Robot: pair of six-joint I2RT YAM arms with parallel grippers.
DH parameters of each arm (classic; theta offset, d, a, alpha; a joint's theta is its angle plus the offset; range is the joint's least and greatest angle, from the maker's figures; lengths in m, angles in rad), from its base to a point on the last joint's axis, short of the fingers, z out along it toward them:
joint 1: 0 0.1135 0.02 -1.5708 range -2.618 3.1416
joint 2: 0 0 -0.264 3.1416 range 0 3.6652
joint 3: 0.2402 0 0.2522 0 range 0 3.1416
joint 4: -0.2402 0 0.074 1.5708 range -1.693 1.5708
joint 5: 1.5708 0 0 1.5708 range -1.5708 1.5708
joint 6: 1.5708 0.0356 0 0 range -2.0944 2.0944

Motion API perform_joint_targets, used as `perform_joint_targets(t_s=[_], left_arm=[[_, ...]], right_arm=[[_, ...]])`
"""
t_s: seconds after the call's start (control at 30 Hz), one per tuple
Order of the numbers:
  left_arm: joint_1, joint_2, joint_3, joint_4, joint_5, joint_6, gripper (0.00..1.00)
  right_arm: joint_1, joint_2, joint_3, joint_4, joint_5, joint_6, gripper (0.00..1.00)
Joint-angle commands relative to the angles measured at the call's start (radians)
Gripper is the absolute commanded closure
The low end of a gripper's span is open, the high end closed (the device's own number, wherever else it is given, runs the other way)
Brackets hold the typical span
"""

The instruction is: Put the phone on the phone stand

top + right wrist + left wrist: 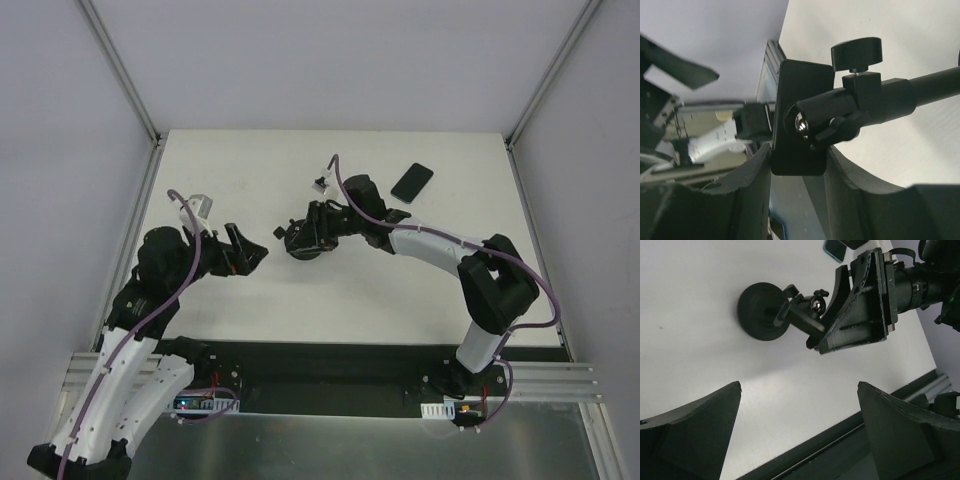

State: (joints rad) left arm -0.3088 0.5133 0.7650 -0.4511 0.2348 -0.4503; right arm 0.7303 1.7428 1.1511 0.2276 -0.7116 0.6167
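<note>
The phone point(411, 182) lies flat on the white table at the far right, apart from both grippers; its corner shows at the top of the left wrist view point(834, 249). The phone stand point(305, 243) is at the table's middle, with its round disc base point(761, 311) and its clamp head point(801, 316). My right gripper point(298, 232) is shut on the stand's flat head plate point(801, 115), which sits between its fingers point(747, 185). The ball joint, knob point(856, 52) and stem point(925, 87) show beside it. My left gripper point(250, 252) is open and empty, left of the stand point(799, 385).
White walls with metal frame posts point(125, 75) enclose the table on the left, back and right. A black strip point(330, 365) with the arm bases runs along the near edge.
</note>
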Motion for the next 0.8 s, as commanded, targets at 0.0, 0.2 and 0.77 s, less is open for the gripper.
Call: perform_joint_targets(t_s=[0.0,0.2,0.77], left_arm=[[-0.006,0.171,0.068,0.133,0.32,-0.021,0.01],[-0.006,0.399,0.111,0.244,0.541,-0.034,0.01],[0.091,0.778,0.47,0.328,0.577,-0.1,0.01]], right_arm=[[-0.054,-0.029,-0.01,-0.182,-0.29,-0.261,0.99],[-0.135,-0.013,0.013,-0.283,-0.355,-0.37,0.81],[-0.155,0.018,0.262,-0.502,-0.011,-0.423,0.13]])
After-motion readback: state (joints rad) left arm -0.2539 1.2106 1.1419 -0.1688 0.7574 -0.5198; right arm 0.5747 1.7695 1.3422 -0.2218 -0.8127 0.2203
